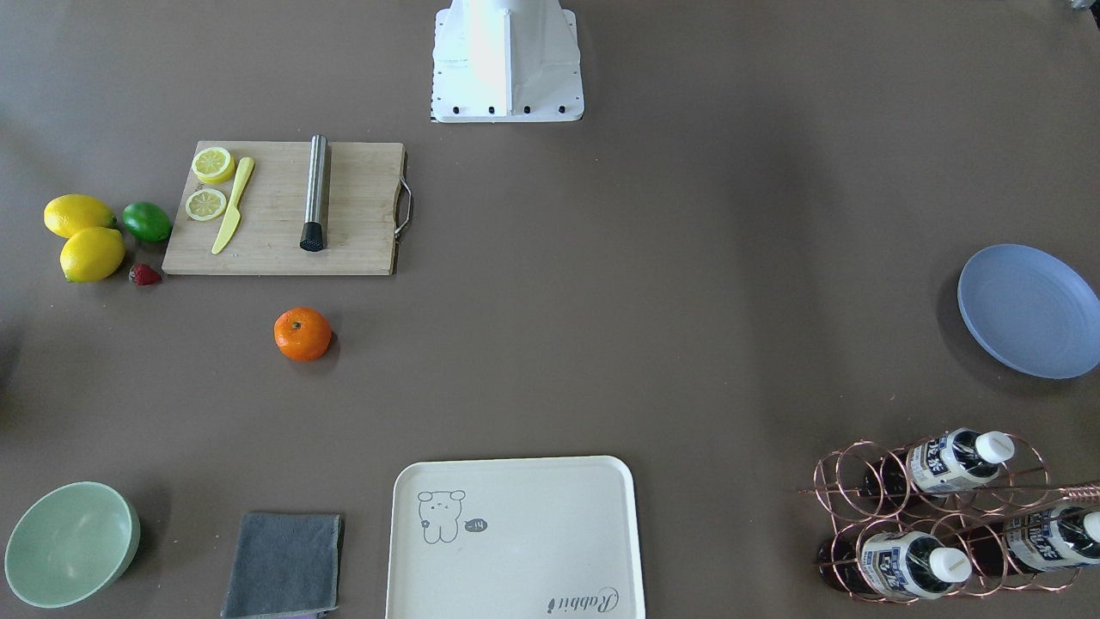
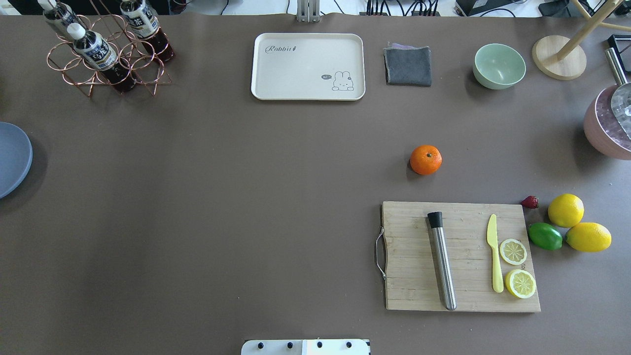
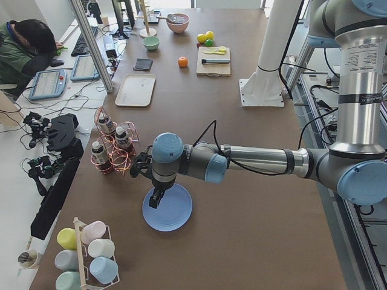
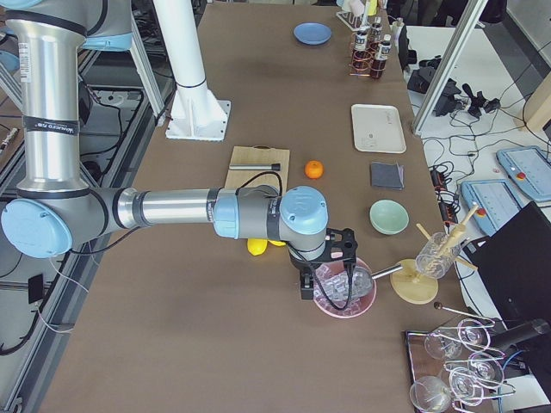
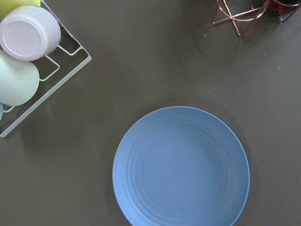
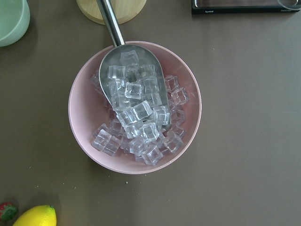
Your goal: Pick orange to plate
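The orange [image 2: 426,159] rests on the tabletop near the cutting board's [image 2: 458,256] edge, well apart from the plate [image 1: 1029,310] at the left end. For the left gripper [image 3: 155,198], I cannot tell how the jaws stand; the right gripper [image 4: 304,289] is open.

You have a matt brown table covering [image 2: 222,197] under everything. The small round orange [image 1: 302,334] shows a dimpled, faintly shiny skin. The round light-blue plate [image 5: 181,167] is matt, with fine rings. The rectangular wooden cutting board [image 2: 414,276] shows its grain. On it, the steel cylinder [image 2: 442,264] looks brushed and the yellow knife [image 2: 494,251] looks like smooth plastic. The grey folded cloth [image 2: 408,65] looks soft and napped. The metal scoop [image 6: 111,22] gleams among clear, glossy ice cubes [image 6: 141,113].
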Tool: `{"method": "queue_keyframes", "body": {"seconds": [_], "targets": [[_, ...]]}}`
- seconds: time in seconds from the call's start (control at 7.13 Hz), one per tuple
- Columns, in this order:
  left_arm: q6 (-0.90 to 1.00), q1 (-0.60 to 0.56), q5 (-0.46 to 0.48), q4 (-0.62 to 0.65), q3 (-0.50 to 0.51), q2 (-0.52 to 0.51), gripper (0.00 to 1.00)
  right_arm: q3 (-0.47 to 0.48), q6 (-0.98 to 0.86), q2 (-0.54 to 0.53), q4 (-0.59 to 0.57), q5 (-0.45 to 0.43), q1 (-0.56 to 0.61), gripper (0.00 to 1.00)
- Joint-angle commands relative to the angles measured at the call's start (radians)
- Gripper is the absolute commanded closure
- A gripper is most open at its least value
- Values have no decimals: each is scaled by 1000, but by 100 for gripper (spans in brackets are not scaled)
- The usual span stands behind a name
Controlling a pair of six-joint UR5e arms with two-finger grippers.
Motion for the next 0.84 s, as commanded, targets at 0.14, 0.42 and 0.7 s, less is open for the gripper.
{"method": "queue_keyframes", "body": {"seconds": [0.14, 0.42, 0.7], "targets": [[3, 0, 1, -115, 111, 3, 2, 27, 82, 30, 1, 3, -54, 0], [0, 0, -2, -292, 270, -1, 2, 71, 160, 36, 1, 2, -97, 0], [-3, 0, -5, -339, 350, 5, 2, 84, 205, 51, 3, 2, -127, 0]]}}
